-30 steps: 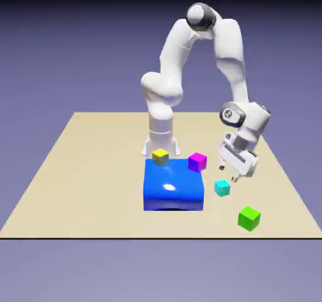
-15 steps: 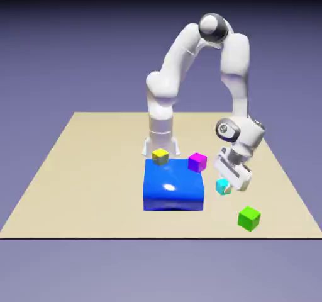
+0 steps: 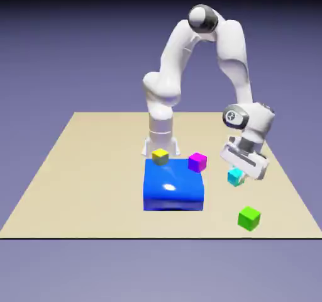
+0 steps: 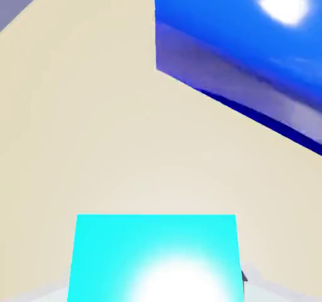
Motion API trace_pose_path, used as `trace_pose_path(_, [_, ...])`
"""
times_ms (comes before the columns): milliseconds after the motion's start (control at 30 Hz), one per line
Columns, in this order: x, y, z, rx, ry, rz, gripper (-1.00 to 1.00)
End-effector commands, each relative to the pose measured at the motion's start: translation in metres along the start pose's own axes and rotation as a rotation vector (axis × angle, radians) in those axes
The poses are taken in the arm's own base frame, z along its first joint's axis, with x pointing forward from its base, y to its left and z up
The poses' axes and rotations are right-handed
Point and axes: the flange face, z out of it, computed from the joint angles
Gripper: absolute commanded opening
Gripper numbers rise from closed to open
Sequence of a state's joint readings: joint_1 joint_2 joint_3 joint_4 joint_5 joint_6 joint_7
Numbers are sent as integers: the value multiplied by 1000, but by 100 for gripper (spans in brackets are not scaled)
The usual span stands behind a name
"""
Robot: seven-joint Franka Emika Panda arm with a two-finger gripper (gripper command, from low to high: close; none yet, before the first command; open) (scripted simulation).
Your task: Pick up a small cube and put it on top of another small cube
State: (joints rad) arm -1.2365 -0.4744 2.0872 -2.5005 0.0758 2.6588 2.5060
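Raised cyan cube (image 3: 235, 177), partly hidden by gripper (image 3: 237, 177) (fingertips mostly obscured).

On the exterior view's left, a broad stretch of bare beige tabletop (image 3: 82, 181) offers open passage. The big glossy blue block (image 3: 173, 184) blocks the middle; a small green cube (image 3: 249, 219) obstructs the near right.

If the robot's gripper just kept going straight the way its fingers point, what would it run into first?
Probably the tabletop: the gripper points down toward it, with the cyan cube held between its fingers, so the cube might touch first. How much height is left is unclear.
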Motion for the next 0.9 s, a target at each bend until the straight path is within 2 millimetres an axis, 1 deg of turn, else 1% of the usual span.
trace_pose_path(0, [-2, -6, -1, 8, -11, -33, -100])
trace_pose_path(233, [-10, -51, -8, 87, -80, -262, -100])
trace_pose_path(467, [-12, -97, -14, 188, -117, -491, -100])
trace_pose_path(533, [-12, -101, -15, 197, -119, -509, -100])
trace_pose_path(633, [-20, -103, 14, 203, -116, -511, -100])
trace_pose_path(733, [-25, -104, 47, 198, -118, -510, -100])
trace_pose_path(767, [-26, -103, 52, 197, -119, -509, -100])
trace_pose_path(800, [-26, -103, 52, 197, -119, -509, 100])
trace_pose_path(833, [-26, -103, 52, 197, -119, -509, 100])
trace_pose_path(867, [-24, -104, 41, 200, -117, -510, 100])
